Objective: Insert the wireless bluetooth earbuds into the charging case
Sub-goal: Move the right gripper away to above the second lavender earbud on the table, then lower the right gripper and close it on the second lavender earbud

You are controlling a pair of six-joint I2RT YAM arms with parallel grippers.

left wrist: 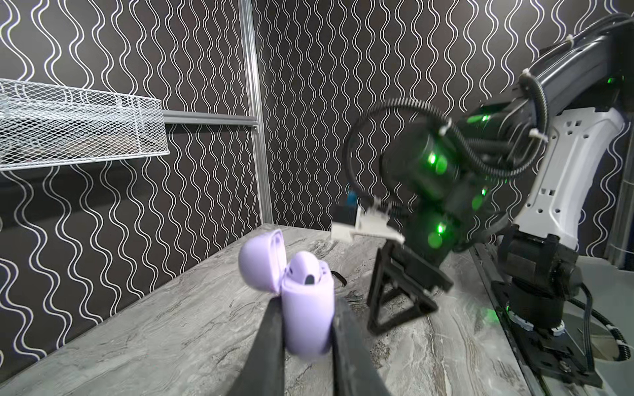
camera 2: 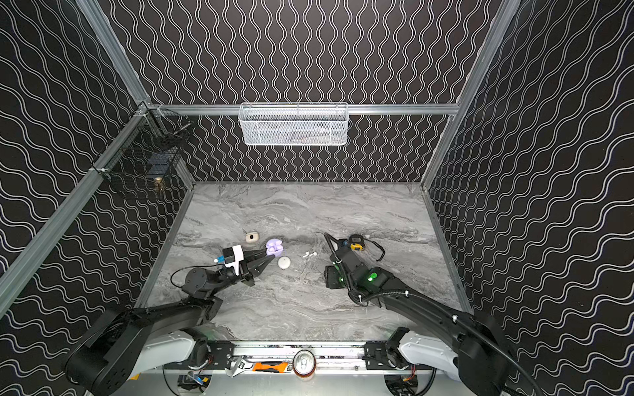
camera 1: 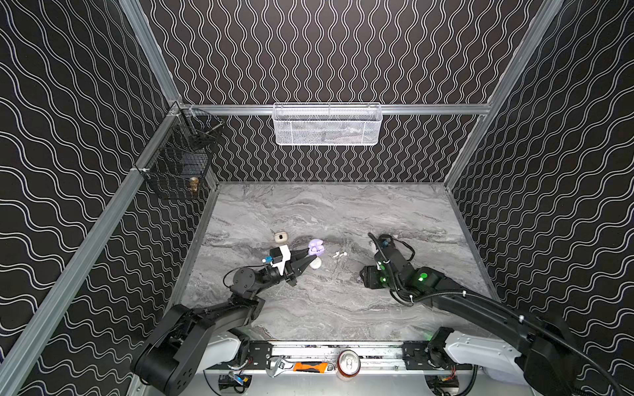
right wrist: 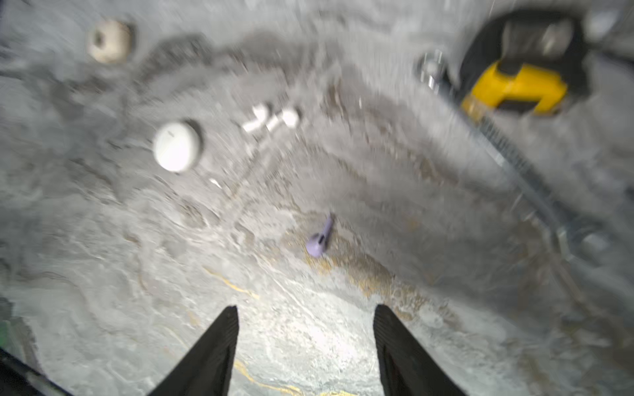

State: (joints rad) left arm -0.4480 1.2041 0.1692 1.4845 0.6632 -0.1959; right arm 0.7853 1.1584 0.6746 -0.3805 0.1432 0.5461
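My left gripper (camera 1: 312, 255) (left wrist: 307, 308) is shut on the lilac charging case (camera 1: 315, 247) (camera 2: 274, 247) (left wrist: 307, 322) and holds it upright off the table. Its lid (left wrist: 260, 260) is open, and one lilac earbud (left wrist: 305, 274) sits inside. My right gripper (right wrist: 305, 308) hangs open and empty over the table. A loose lilac earbud (right wrist: 319, 240) lies a little beyond its fingertips. Two white stemmed earbuds (camera 1: 339, 254) (camera 2: 309, 254) (right wrist: 271, 118) lie between the arms. In both top views the right wrist hides its own jaws.
A round white case (camera 1: 315, 263) (right wrist: 176, 145) lies by the left fingers and a beige case (camera 1: 280, 236) (right wrist: 109, 41) behind them. A yellow tape measure (camera 2: 356, 241) (right wrist: 514, 89) is beside the right wrist. Wire baskets (camera 1: 326, 125) (camera 1: 178, 164) hang on the walls.
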